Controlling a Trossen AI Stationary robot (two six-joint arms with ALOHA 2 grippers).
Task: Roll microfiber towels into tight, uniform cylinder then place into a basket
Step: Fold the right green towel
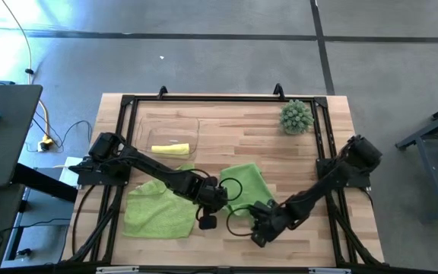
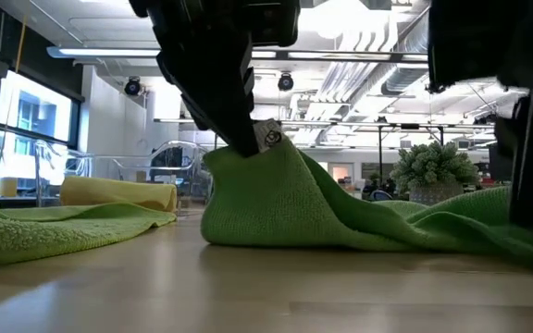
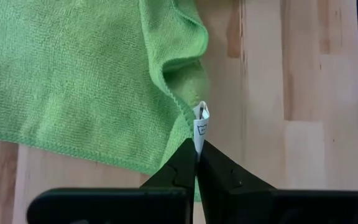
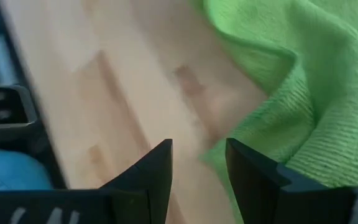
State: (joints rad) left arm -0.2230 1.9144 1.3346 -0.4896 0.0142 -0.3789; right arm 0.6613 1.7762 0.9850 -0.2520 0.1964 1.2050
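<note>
The left gripper (image 3: pixel 196 163) is pinched tight on the corner of a green towel (image 1: pixel 243 183), its two dark fingers meeting on the cloth's edge right where a small white care tag (image 3: pixel 201 127) sticks up. In the low view that corner is lifted off the table (image 1: pixel 226 129) into a peak under the gripper, and the rest of the towel slopes down from it and lies in raised, rumpled folds. The left arm reaches from its base at the table's left edge out to the middle, bent at the elbow, with the wrist tipped downward over the towel's near left corner. The right gripper (image 4: pixel 199 163) stands partly open with nothing between its fingers; it hovers low over bare wood just beside the near edge of the same towel, one finger close to the rumpled hem, though I cannot tell if it touches. The right arm comes in from the table's right edge, stretched low toward the near middle. A second green towel (image 1: pixel 160 210) lies spread and a little wrinkled to the left, near the front edge. The yellow towel (image 1: pixel 170 149) is rolled and lies inside the clear basket (image 1: pixel 191 124) toward the far left of the table. A spiky green plant (image 1: pixel 296 116) sits at the far right corner.
</note>
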